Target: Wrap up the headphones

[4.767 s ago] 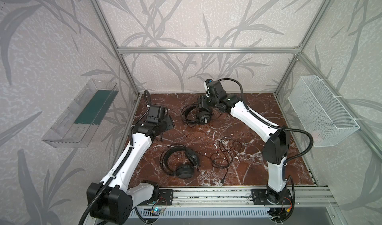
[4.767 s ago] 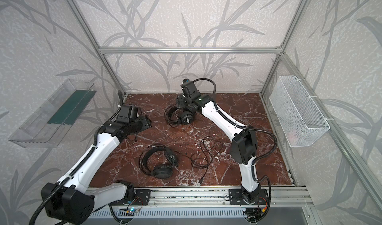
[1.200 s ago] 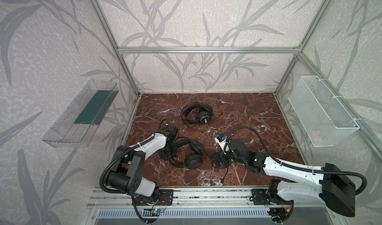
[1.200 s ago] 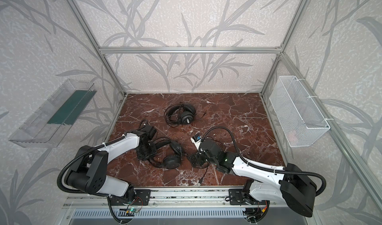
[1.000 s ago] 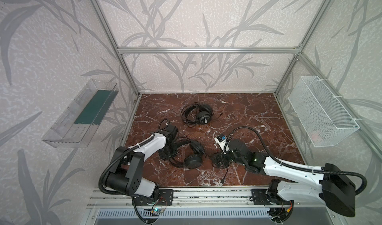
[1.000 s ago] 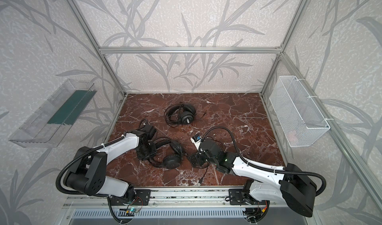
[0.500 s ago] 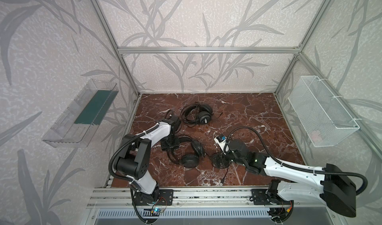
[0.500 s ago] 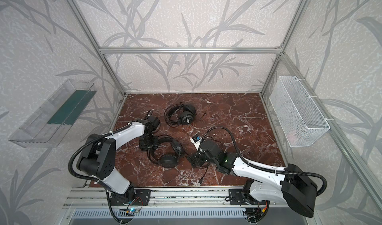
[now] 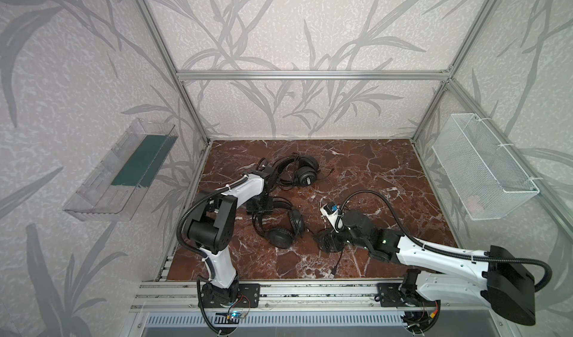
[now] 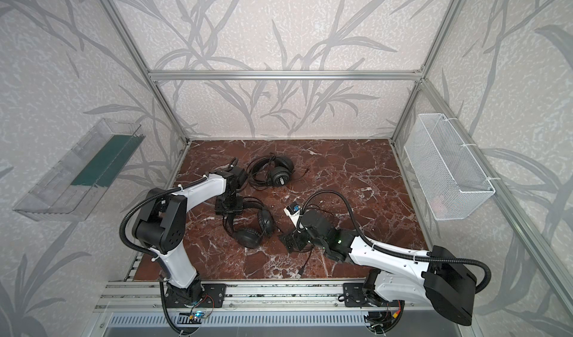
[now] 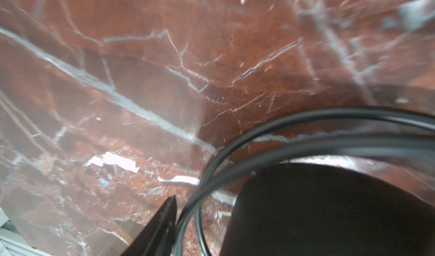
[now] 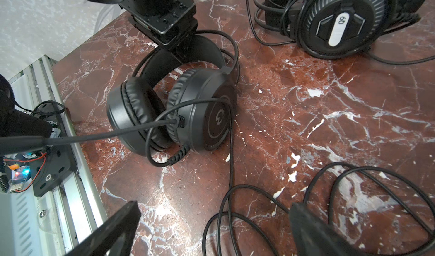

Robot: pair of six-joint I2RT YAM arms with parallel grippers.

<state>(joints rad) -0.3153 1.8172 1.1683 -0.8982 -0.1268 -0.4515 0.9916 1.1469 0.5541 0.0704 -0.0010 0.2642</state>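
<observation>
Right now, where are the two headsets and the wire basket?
Near headset [image 12: 211, 120]: right wrist view, smooth earcup.
Far headset [image 12: 341, 14]: right wrist view, ridged earcup.
Basket [image 9: 479, 171]: in a top view, mesh side wall.

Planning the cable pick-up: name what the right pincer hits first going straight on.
The open right pincer likely meets the loose cable looped on the marble table just ahead of its fingers; depth is hard to judge.

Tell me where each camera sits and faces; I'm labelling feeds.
Both top views: high behind arm bases, looking down on marble table, near headset, far headset, both arms.
Left wrist: close over the table, at headband wires; one finger shows.
Right wrist: low, facing near headset; right gripper's open fingers show.
Shared: right wrist and top views show left gripper over that headset.
</observation>
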